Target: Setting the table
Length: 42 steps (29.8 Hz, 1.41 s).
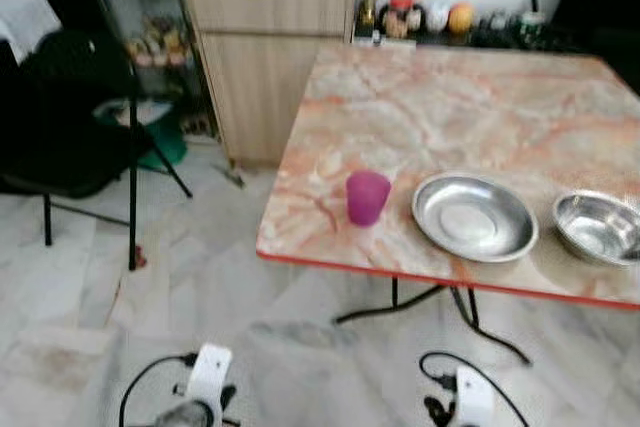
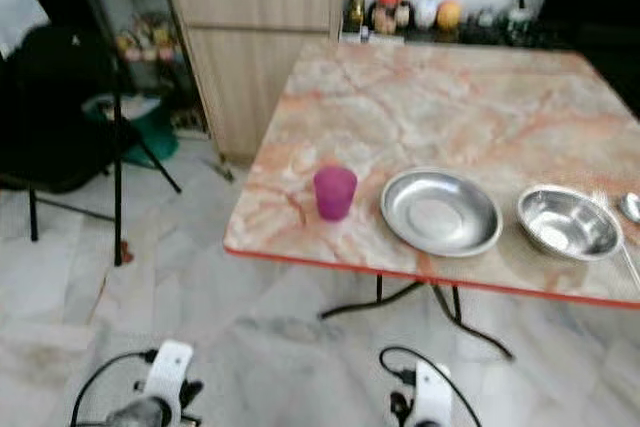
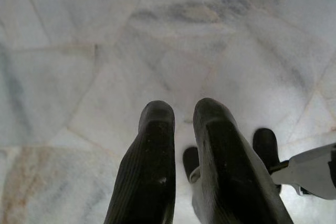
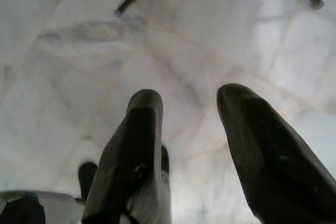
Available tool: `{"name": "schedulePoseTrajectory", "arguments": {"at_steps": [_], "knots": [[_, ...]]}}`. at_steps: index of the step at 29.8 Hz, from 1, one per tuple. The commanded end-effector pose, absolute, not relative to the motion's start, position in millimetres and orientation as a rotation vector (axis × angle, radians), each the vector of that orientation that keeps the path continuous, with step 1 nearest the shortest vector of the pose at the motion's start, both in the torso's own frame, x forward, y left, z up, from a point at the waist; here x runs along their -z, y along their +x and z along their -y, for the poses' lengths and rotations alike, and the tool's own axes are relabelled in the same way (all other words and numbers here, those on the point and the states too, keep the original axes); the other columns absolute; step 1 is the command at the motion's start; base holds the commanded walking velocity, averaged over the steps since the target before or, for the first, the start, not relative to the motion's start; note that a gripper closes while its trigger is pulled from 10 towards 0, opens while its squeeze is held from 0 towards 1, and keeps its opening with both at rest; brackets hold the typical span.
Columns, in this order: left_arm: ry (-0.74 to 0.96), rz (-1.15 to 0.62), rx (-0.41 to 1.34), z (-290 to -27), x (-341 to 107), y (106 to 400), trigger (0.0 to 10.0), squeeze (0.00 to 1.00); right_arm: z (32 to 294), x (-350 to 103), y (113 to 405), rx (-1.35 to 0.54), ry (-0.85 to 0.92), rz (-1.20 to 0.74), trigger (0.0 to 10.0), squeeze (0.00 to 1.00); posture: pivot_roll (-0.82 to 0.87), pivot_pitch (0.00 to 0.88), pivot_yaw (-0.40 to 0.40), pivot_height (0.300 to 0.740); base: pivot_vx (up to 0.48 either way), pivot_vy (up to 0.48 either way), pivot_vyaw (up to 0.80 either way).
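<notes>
A purple cup [image 1: 367, 196] stands upright near the front left corner of the marble table [image 1: 450, 97]. To its right lies a shallow steel plate [image 1: 474, 216], then a steel bowl [image 1: 598, 227], with a spoon [image 2: 630, 209] at the right border. Both arms hang low in front of the table, wrists at the bottom of the head views [image 1: 205, 387] [image 1: 470, 397]. My left gripper [image 3: 182, 111] points at the floor, fingers nearly together and holding nothing. My right gripper [image 4: 189, 98] also faces the floor, open and empty.
A black chair [image 1: 60, 117] stands to the left on the pale marble floor. A wooden cabinet [image 1: 265, 57] sits behind the table's left corner. Bottles and jars [image 1: 430, 17] line the far wall. Black table legs [image 1: 440, 307] curve under the front edge.
</notes>
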<state>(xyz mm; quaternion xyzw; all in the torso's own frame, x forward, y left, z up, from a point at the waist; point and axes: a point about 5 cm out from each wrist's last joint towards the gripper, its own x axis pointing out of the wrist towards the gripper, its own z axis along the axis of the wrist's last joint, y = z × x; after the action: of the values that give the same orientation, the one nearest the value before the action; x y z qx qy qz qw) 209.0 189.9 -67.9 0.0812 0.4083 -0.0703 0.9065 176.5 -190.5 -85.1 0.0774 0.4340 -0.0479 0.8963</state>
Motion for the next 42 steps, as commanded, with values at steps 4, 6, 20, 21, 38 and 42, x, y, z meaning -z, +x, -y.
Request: {"name": "schedulePoseTrajectory", "arguments": {"at_steps": [4,6,20,21,38,42], "knots": [[0.179,-0.866,0.139,-192.7,70.0,205.4,10.0,0.0,187.1,86.6,174.8,0.091,0.165,-0.912,10.0,0.0,0.05,0.0,-0.02,0.74,0.0,-0.264,0.0],[0.178,-0.866,0.138,-192.6,70.1,205.4,10.0,0.0,187.1,86.6,174.8,0.09,0.165,-0.912,10.0,0.0,0.05,0.0,-0.02,0.74,0.0,-0.266,0.0],[0.15,-0.852,0.105,-193.6,69.2,206.5,10.0,0.0,189.7,85.8,175.3,0.113,0.17,-0.899,10.0,0.0,0.04,0.0,-0.022,0.74,0.0,-0.072,0.0],[0.149,-0.851,0.105,-193.8,69.1,206.6,10.0,0.0,189.7,85.8,175.4,0.114,0.17,-0.898,10.0,0.0,0.04,0.0,-0.021,0.74,0.0,0.0,0.0],[0.152,-0.839,0.112,-194.5,67.0,209.7,10.0,0.0,189.4,85.8,175.6,0.122,0.176,-0.898,10.0,0.0,0.04,0.0,-0.021,0.74,0.0,0.0,-0.54],[0.173,-0.842,0.127,-193.5,67.2,209.8,10.0,0.0,189.9,85.6,175.8,0.122,0.17,-0.897,10.0,0.0,0.05,0.0,-0.023,0.74,0.0,0.0,0.0]]}}
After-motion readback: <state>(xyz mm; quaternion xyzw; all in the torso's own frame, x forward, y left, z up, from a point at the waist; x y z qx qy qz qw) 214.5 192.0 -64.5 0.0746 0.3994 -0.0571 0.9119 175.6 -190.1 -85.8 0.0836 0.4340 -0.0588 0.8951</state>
